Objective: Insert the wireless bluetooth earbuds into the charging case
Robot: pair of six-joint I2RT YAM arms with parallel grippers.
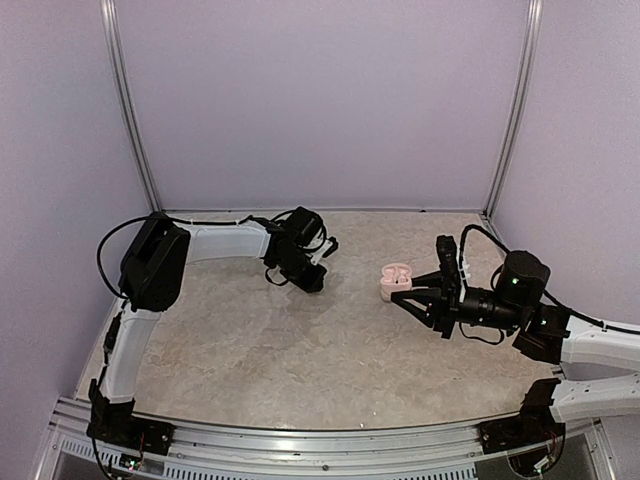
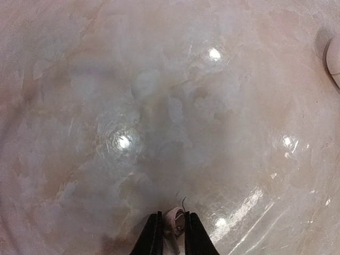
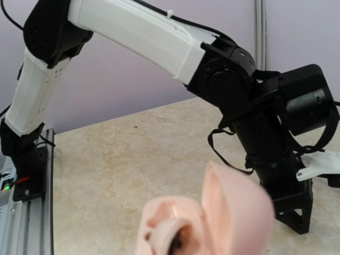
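- left gripper [image 1: 309, 281] points down at the table [image 1: 300, 350], well to the left of the charging case [image 1: 395, 277]
- left wrist view: its two dark fingers [image 2: 153, 240] are nearly together, pinched on one earbud [image 2: 173, 222]
- earbud is white and tiny, with its rounded head poking up above the fingertips and the stem running down between them
- earbud is at table level; can't tell if it is lifted or touching the surface
- in that same view the charging case is only a pale sliver at the far right edge, well apart from the earbud
- right gripper [image 1: 406, 288] comes in from the right side of the charging case, jaws closed on the case, one finger on either side
- charging case is open, lid hinged up, inside facing up; pinkish-white in this light
- top view shows two wells inside the case; can't tell if either one is filled
- right wrist view: the case fills the lower middle, very close and blurred, with a dark spot inside near the bottom; too soft to name
- can't tell if the case sits on the table or is held above it
- a second earbud can't be made out in any view
- beyond the case, the left arm's white links and black wrist cross the right wrist view
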